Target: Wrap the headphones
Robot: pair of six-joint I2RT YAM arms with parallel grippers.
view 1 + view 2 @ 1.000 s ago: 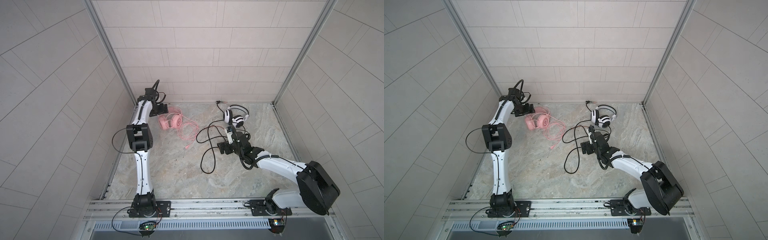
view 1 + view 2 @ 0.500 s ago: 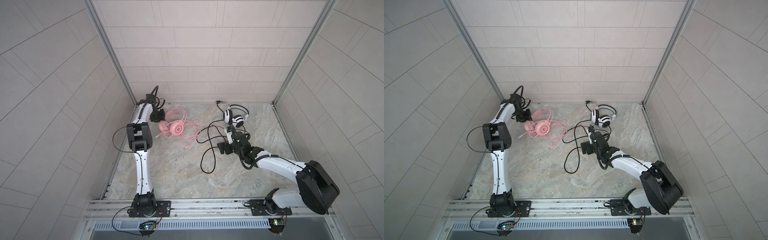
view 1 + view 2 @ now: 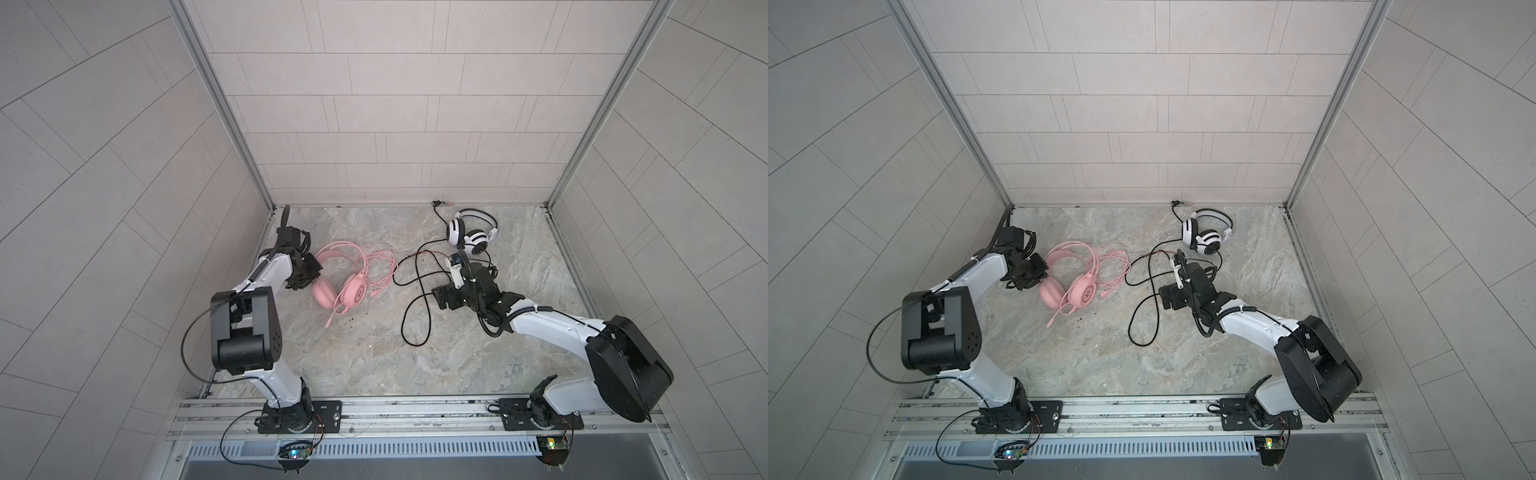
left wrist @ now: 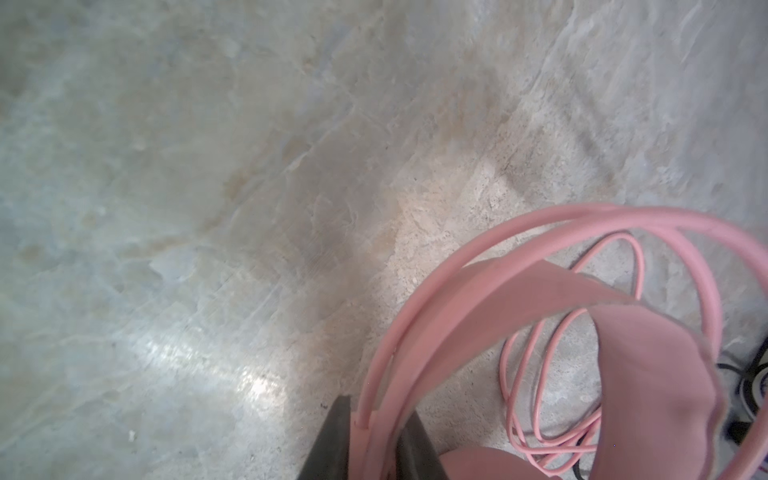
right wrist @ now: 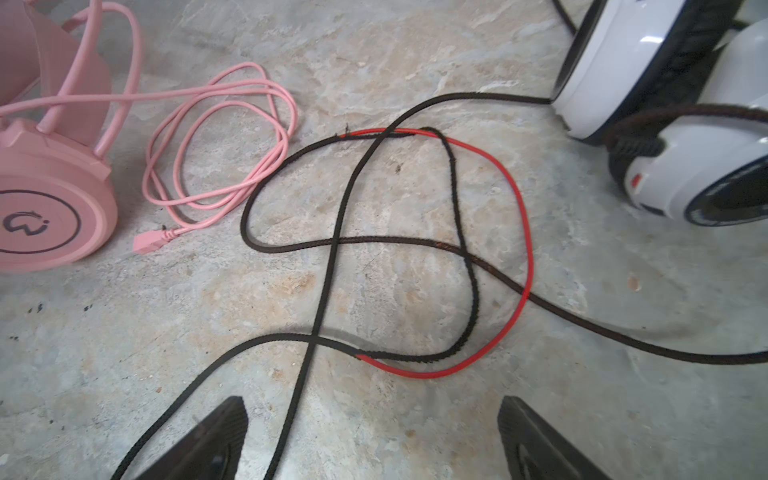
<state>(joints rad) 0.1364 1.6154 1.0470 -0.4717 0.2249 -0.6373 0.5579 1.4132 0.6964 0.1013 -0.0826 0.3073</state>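
Note:
The pink headphones (image 3: 340, 286) (image 3: 1071, 286) stand on their ear cups at the left of the stone floor. My left gripper (image 4: 376, 440) (image 3: 309, 274) is shut on their pink headband (image 4: 469, 291) close to one cup. Their thin pink cable (image 3: 376, 266) (image 5: 220, 137) lies coiled beside them. The white-and-black headphones (image 3: 471, 232) (image 5: 665, 124) rest at the back right. Their long black cable (image 3: 415, 307) (image 5: 332, 249), partly red (image 5: 523, 232), sprawls in loops. My right gripper (image 5: 374, 436) (image 3: 442, 297) is open low over those loops, one strand passing between its fingers.
Tiled walls enclose the floor on three sides, and the left arm works close to the left wall. The black cable's plug end (image 3: 442, 203) lies against the back wall. The pink plug (image 5: 145, 241) lies near the black loops. A metal rail (image 3: 415, 411) runs along the front.
My left gripper has closed on the pink headband and drawn the pink headset from the back-left corner toward the front. The right arm has stayed put.

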